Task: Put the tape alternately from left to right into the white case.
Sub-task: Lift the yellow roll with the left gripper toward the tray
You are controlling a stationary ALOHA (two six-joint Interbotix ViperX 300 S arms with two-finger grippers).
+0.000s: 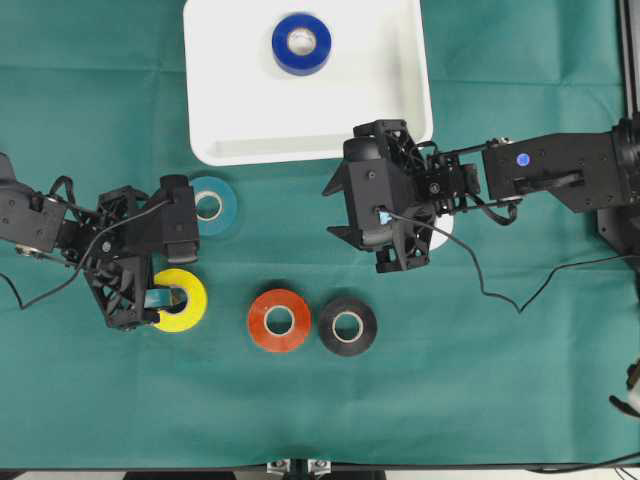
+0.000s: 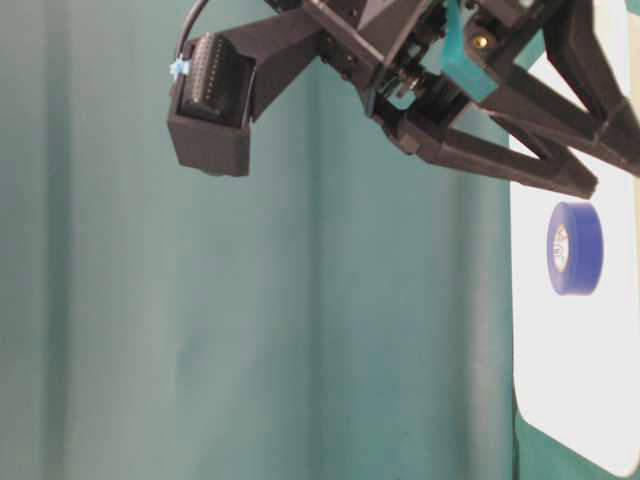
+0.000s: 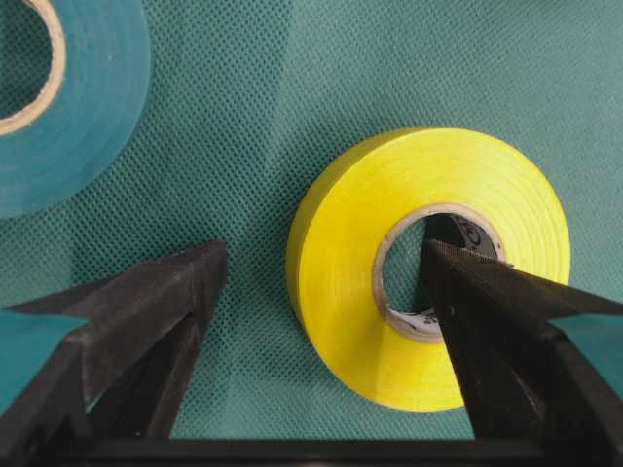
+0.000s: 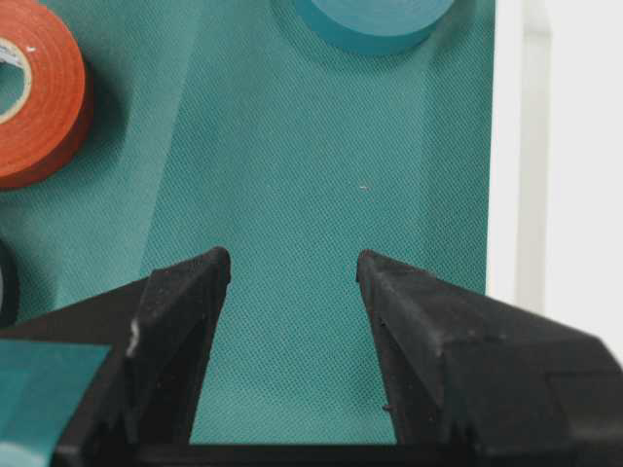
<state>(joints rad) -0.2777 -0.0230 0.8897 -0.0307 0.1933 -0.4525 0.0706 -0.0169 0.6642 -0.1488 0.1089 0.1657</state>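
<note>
So the whole setup sits on a green cloth [image 1: 520, 400] with a few creases in it; the white case [image 1: 230, 110] lies at the top middle of the overhead view with only the blue roll [image 1: 301, 43] inside. On the cloth are the teal roll [image 1: 213, 205], yellow roll [image 1: 180, 300], orange-red roll [image 1: 279, 320] and black roll [image 1: 347, 325]; a bit of white roll [image 1: 442, 232] peeks out under the right arm.

The left gripper [image 3: 326, 268] is spread wide, one finger down inside the yellow roll's core and the other outside its wall, not squeezing; the wrist view shows that. The right gripper [image 4: 292, 272] hangs open over bare cloth beside the case edge, holding nothing. The table-level view just catches the right gripper, cloth, the case and the blue roll.
</note>
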